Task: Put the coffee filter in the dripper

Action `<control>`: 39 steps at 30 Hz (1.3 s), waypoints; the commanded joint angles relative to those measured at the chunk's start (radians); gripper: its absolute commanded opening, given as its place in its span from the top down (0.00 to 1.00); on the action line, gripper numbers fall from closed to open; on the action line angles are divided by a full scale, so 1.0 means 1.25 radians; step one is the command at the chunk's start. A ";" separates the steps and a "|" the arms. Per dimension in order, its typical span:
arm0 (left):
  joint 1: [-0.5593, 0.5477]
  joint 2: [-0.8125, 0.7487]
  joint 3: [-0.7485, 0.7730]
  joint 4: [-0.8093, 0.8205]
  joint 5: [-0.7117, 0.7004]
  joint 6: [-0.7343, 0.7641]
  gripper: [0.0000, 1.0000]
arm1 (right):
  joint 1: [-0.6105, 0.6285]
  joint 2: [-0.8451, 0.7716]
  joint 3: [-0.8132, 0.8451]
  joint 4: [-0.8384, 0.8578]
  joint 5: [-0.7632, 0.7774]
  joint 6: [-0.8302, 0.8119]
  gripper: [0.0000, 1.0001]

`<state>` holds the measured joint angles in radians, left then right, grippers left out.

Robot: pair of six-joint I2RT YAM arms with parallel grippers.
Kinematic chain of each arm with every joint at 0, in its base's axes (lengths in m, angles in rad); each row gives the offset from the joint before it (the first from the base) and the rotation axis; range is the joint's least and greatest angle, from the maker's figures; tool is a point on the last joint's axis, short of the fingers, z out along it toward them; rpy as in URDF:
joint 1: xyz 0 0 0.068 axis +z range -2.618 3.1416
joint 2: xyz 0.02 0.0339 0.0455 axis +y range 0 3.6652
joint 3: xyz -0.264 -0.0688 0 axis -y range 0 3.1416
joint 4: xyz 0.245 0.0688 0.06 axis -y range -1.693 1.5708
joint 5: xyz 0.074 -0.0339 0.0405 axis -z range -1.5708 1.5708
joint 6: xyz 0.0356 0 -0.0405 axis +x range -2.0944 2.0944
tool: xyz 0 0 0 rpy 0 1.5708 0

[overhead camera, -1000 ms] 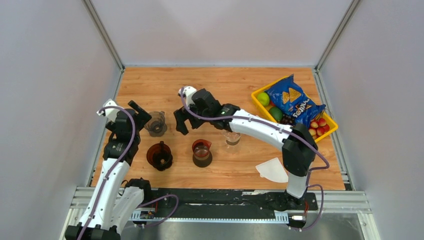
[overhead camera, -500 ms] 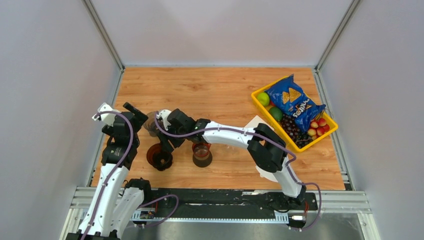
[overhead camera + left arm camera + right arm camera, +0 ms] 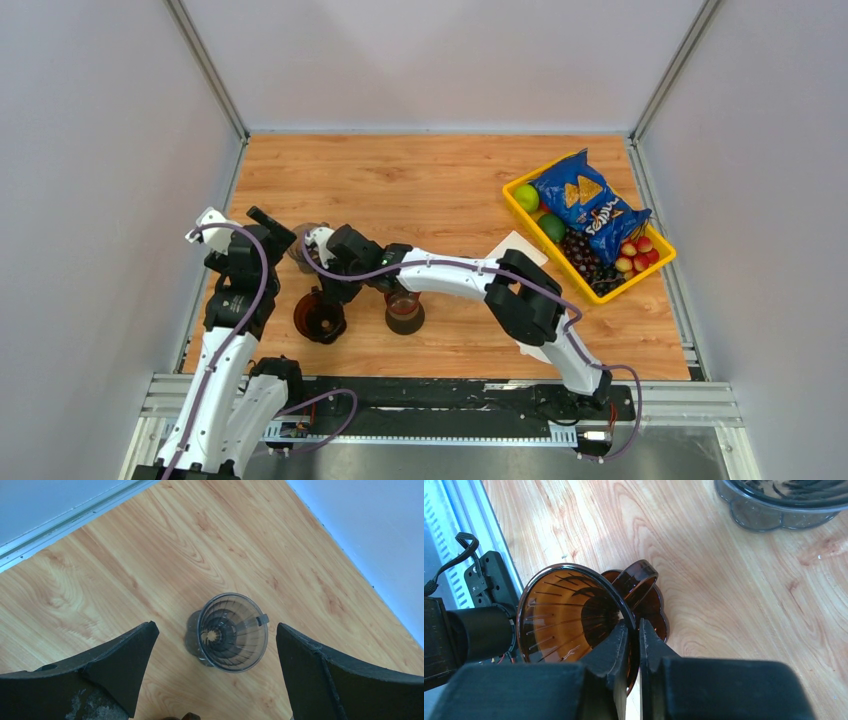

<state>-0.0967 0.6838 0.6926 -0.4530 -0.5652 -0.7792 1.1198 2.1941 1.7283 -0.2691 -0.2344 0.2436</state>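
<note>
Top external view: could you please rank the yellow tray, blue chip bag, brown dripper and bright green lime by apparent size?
Largest to smallest:
1. yellow tray
2. blue chip bag
3. brown dripper, partly overlapped by the arm
4. bright green lime

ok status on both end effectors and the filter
Right end effector shut on brown dripper rim. Left end effector open above clear dripper. Coffee filter on table, untouched.
</note>
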 commanded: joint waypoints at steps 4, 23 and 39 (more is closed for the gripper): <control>0.004 -0.016 -0.003 0.012 -0.013 0.004 0.00 | -0.006 -0.106 0.004 0.035 0.068 -0.009 0.97; 0.004 -0.025 -0.009 0.179 0.111 0.004 0.00 | -0.399 -0.600 -0.205 -0.271 0.177 0.137 1.00; 0.003 0.044 -0.025 0.215 0.187 0.074 0.00 | -0.438 -0.654 -0.270 -0.425 0.114 0.107 1.00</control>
<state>-0.0963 0.7391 0.6655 -0.2344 -0.3576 -0.7258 0.5789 1.4006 1.3987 -0.8055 -0.0471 0.3805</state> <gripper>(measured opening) 0.999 0.087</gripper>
